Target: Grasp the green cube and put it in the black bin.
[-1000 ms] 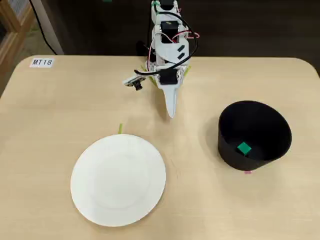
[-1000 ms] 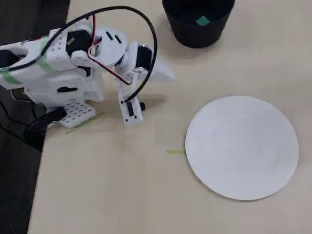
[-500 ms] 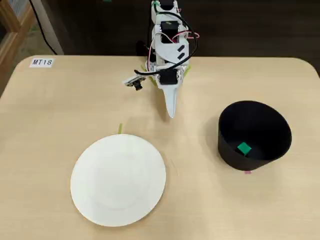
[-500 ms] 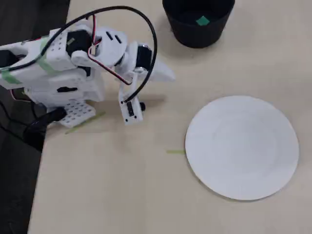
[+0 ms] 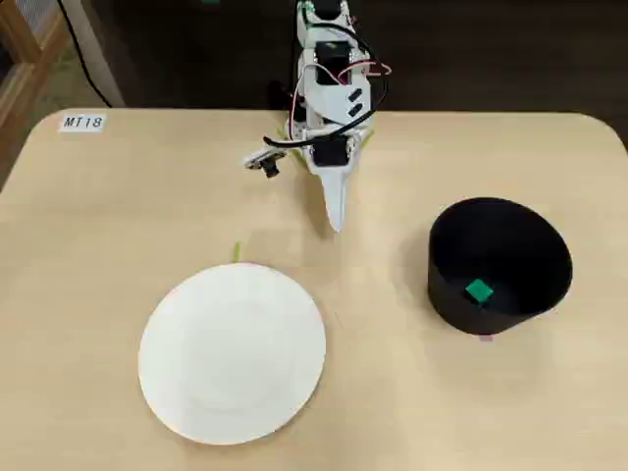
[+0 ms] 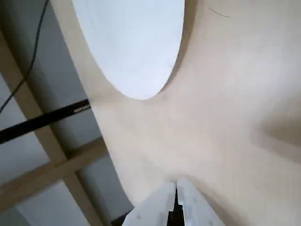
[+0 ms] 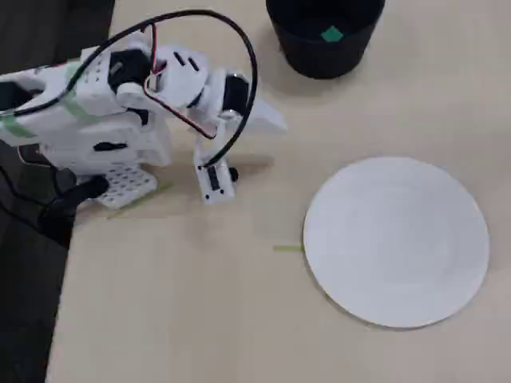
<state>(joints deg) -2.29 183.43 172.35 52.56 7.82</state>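
Closest to my front camera, I see the white plate (image 5: 233, 353) flat on the table (image 5: 98, 226), with a short green tape mark (image 5: 235, 252) just past its far rim. Further back and to the right in that view stands the bin (image 5: 498, 265), and the cube (image 5: 479, 290) lies on its floor, near the front wall. A pink scrap (image 5: 486, 338) peeks out at the bin's base. Beyond, my arm (image 5: 329, 88) is folded at the table's far edge, and the gripper (image 5: 336, 224) points down with its jaws pressed together on nothing; the wrist view shows the two tips meeting above bare tabletop. A label (image 5: 81, 123) sits at the far left corner.
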